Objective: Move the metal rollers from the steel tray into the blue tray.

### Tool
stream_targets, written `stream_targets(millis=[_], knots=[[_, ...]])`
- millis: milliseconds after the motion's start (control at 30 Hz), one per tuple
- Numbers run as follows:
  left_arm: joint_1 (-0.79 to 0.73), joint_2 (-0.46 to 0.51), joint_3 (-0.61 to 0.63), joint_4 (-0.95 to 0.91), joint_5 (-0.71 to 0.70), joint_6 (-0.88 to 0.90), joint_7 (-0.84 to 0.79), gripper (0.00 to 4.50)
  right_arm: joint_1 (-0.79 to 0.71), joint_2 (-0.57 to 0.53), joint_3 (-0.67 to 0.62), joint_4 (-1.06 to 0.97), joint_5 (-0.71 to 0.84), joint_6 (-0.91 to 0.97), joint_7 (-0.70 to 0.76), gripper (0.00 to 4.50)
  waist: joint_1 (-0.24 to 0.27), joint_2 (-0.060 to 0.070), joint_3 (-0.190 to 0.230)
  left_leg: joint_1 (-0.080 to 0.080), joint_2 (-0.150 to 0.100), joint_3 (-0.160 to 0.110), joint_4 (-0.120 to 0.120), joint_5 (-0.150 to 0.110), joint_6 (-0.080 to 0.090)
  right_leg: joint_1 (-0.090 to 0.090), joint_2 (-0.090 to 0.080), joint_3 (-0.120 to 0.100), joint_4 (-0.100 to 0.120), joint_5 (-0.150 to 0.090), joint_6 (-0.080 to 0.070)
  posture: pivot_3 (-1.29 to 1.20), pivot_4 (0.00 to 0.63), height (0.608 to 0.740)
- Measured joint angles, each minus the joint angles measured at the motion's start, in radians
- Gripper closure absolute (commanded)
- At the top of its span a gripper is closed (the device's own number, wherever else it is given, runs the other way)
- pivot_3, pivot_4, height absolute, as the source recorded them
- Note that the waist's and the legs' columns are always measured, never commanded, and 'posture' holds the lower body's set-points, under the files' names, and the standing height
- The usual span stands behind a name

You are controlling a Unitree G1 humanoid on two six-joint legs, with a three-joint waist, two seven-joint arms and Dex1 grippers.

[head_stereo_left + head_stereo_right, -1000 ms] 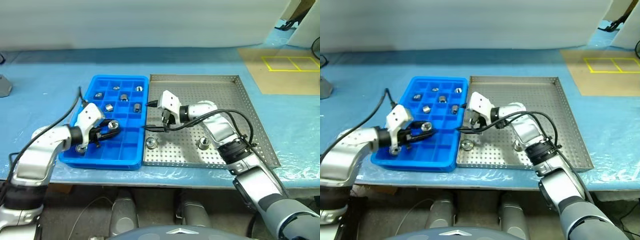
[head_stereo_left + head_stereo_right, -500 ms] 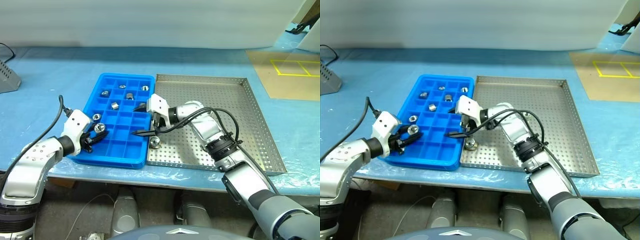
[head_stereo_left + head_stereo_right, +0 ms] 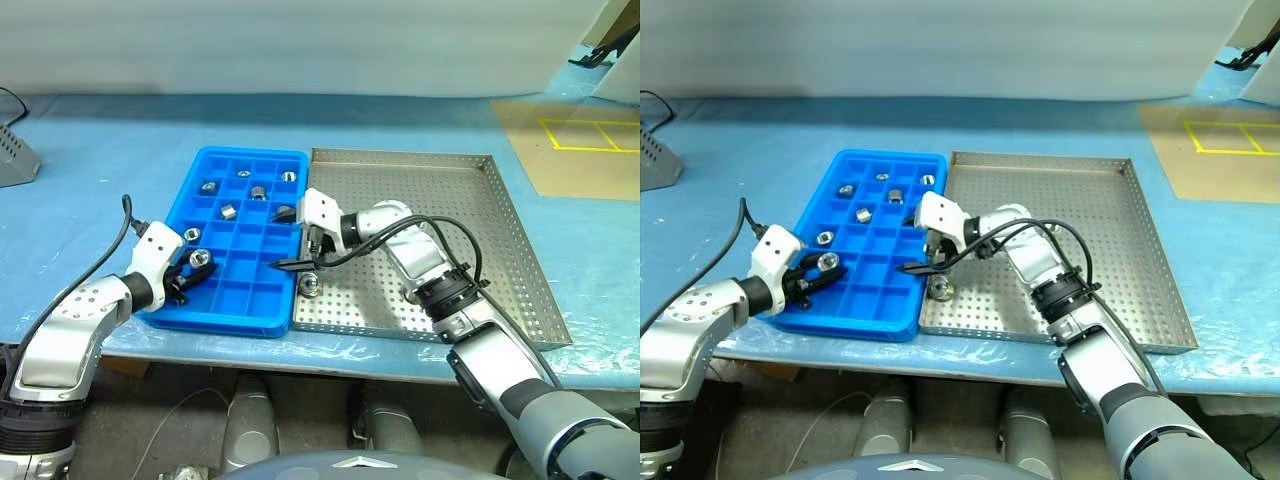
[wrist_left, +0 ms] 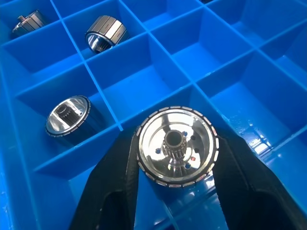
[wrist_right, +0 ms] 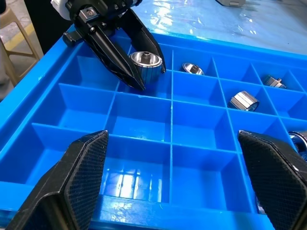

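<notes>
While the left gripper (image 3: 188, 275) pinches one metal roller (image 3: 199, 258) over the near left edge of the blue tray (image 3: 250, 300), the left eye view shows a drop step in hand. One more roller (image 3: 311, 285) lies in the steel tray (image 3: 450, 200), just beside the blue tray, and several sit in far blue boxes. The right gripper (image 3: 296, 238) hangs by the line where the two trays meet, its fingers spread wide and holding nothing. From the left wrist view, the held roller (image 4: 176, 145) shows its round end and centre hole, so its long line points back at the camera. Next, the fingers probably need to open over an empty box. From the right wrist view, the right fingers (image 5: 81, 167) stand wide apart over empty boxes.
</notes>
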State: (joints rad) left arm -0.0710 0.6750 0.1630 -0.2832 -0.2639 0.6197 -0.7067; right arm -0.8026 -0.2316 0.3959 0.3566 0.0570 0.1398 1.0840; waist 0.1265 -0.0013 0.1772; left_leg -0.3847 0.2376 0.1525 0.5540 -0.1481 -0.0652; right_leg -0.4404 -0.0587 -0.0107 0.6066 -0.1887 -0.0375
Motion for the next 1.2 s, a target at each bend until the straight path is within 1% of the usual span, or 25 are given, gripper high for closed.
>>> stream_targets(millis=[67, 133, 233, 433, 567, 767, 867, 967, 1033, 1200], knots=[[-0.012, -0.001, -0.014, 0.009, 0.005, -0.005, 0.008, 2.71, 0.0, 0.0, 0.0, 0.0, -0.002, -0.001, -0.003, 0.0, 0.0, 0.0, 0.0, 0.0, 0.0, 0.0, 0.0, 0.0, 0.0, 0.0, 0.0, 0.0, 0.0, 0.0, 0.0, 0.24, 0.15, 0.74], [-0.027, -0.008, -0.026, 0.021, 0.006, -0.011, 0.014, 1.96, 0.001, 0.0, 0.0, 0.0, -0.002, -0.001, -0.01, 0.0, 0.0, 0.0, 0.0, 0.0, 0.0, 0.0, 0.0, 0.0, 0.0, 0.0, 0.0, 0.0, 0.0, 0.0, 0.0, 0.24, 0.15, 0.74], [-0.038, -0.007, -0.037, 0.03, 0.016, -0.024, 0.018, 1.09, 0.006, -0.009, -0.002, 0.0, -0.005, -0.001, -0.016, 0.0, 0.004, 0.001, -0.001, 0.0, 0.0, 0.0, -0.001, 0.0, 0.0, 0.001, 0.0, 0.0, 0.001, 0.0, 0.0, 0.21, 0.15, 0.74], [-0.067, -0.005, -0.045, 0.051, 0.014, -0.016, 0.012, 1.09, 0.014, -0.013, -0.005, 0.0, -0.006, -0.001, -0.021, 0.0, 0.004, 0.001, -0.001, 0.001, 0.0, 0.0, -0.001, 0.001, -0.001, 0.001, 0.0, 0.0, 0.001, -0.001, 0.002, 0.18, 0.15, 0.74], [-0.136, -0.008, -0.044, 0.054, -0.03, 0.006, -0.005, 1.09, 0.026, -0.031, -0.013, -0.01, -0.005, 0.004, -0.019, 0.0, 0.003, 0.001, -0.001, 0.0, 0.0, 0.0, -0.001, 0.002, -0.003, 0.001, 0.0, -0.001, 0.0, 0.002, -0.004, 0.13, 0.15, 0.74], [-0.255, -0.013, -0.065, 0.009, -0.15, 0.065, -0.089, 1.09, 0.066, -0.15, -0.086, -0.13, 0.028, 0.084, 0.003, 0.0, -0.007, 0.0, -0.001, 0.001, 0.0, 0.0, -0.001, 0.003, -0.004, 0.001, 0.001, 0.0, 0.0, 0.002, -0.004, 0.04, 0.15, 0.74], [-0.314, -0.005, -0.115, 0.013, -0.18, 0.075, -0.159, 1.09, 0.138, -0.231, -0.109, -0.234, 0.044, 0.138, 0.02, 0.0, -0.009, 0.0, -0.001, 0.001, 0.0, 0.001, -0.001, 0.003, -0.004, 0.001, 0.001, 0.001, 0.0, 0.002, -0.004, -0.02, 0.15, 0.74], [-0.313, 0.028, -0.194, 0.059, -0.151, 0.027, -0.237, 1.09, 0.2, -0.268, -0.107, -0.306, 0.051, 0.179, 0.031, 0.0, -0.034, 0.0, -0.001, 0.002, 0.0, 0.001, -0.001, 0.003, -0.004, 0.001, 0.002, 0.002, 0.0, 0.002, -0.004, -0.07, 0.15, 0.74], [-0.312, 0.03, -0.232, 0.111, -0.128, -0.022, -0.284, 1.09, 0.222, -0.264, -0.095, -0.312, 0.044, 0.189, 0.021, 0.0, -0.056, 0.0, -0.001, 0.003, 0.0, 0.001, -0.001, 0.003, -0.005, 0.0, 0.002, 0.002, 0.001, 0.0, -0.001, -0.08, 0.15, 0.74], [-0.313, 0.045, -0.263, 0.18, -0.105, -0.152, -0.399, 1.09, 0.226, -0.231, -0.055, -0.307, 0.029, 0.19, 0.002, 0.0, -0.083, 0.0, -0.001, 0.003, 0.0, 0.001, -0.001, 0.003, -0.005, 0.001, 0.002, 0.002, 0.001, 0.001, -0.001, -0.1, 0.15, 0.74]])
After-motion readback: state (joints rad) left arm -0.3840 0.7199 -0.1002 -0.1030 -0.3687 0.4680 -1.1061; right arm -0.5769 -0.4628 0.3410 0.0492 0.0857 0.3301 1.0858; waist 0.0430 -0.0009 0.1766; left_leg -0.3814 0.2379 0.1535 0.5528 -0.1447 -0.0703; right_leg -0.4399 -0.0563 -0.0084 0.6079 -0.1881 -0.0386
